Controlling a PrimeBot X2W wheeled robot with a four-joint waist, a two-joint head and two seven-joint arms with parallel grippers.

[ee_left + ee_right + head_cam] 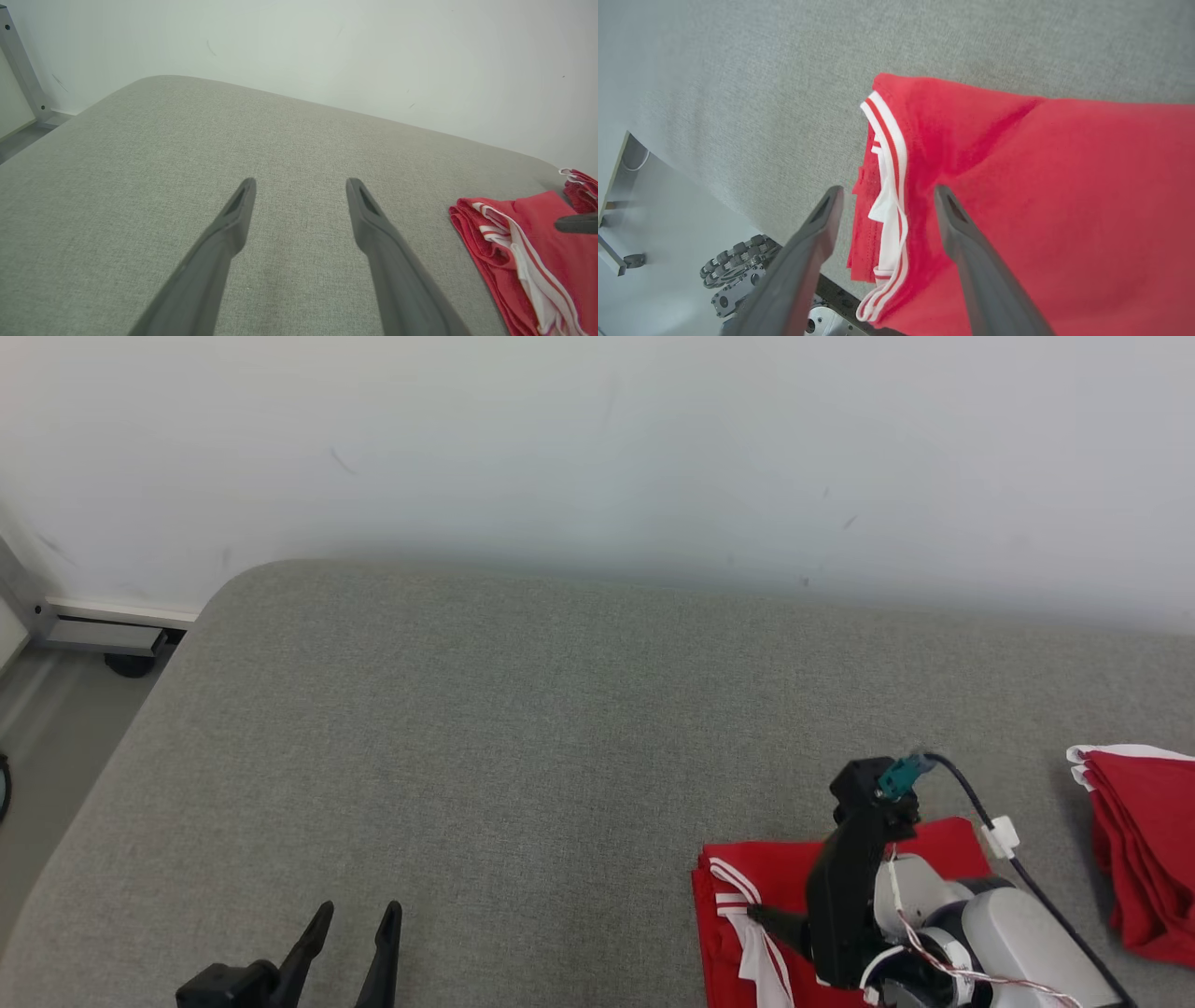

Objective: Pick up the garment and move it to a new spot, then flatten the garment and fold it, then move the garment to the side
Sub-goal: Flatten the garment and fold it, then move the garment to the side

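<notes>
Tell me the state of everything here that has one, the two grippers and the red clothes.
red garment: folded, lying flat on the grey surface.
right gripper: open, above the red garment's striped edge, gripping nothing.
left gripper: open, empty, over bare surface.
second red garment: in folds, lying apart to the right.

- A plain white wall (597, 448) is standing at the back, carrying a few faint dark scuffs.
- A grey woven surface (467, 728) is stretching up to the wall, its far left corner rounding off.
- A grey floor (56, 728) is showing left of it.
- A pale metal frame (98, 633) is lying along the wall's foot there, a dark wheel (129, 665) sitting beneath it.
- Soft, even light is falling throughout.
</notes>
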